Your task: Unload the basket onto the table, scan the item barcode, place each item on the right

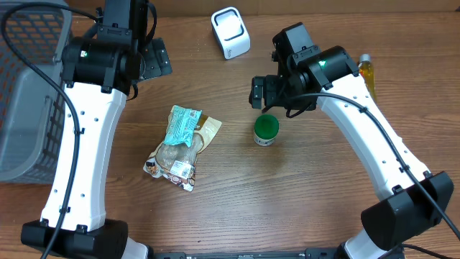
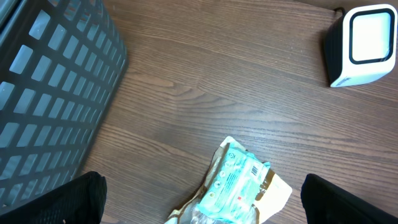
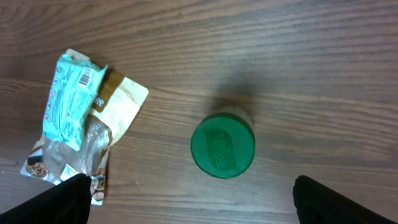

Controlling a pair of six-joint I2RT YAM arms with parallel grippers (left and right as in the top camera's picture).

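A white barcode scanner (image 1: 230,32) stands at the back middle of the table, its window (image 2: 371,28) facing up. A snack bag (image 1: 183,147) with a barcoded teal packet on top lies flat left of centre. A small jar with a green lid (image 1: 266,131) stands upright to its right. My left gripper (image 1: 154,61) hovers open behind the bag (image 2: 239,193), holding nothing. My right gripper (image 1: 260,92) hangs open just behind the jar (image 3: 222,146), above it and not touching it. The bag (image 3: 78,130) also shows at the left of the right wrist view.
A grey mesh basket (image 1: 21,93) fills the left side, and its wall (image 2: 43,93) is close to the left gripper. A yellow bottle (image 1: 366,72) lies at the right, behind the right arm.
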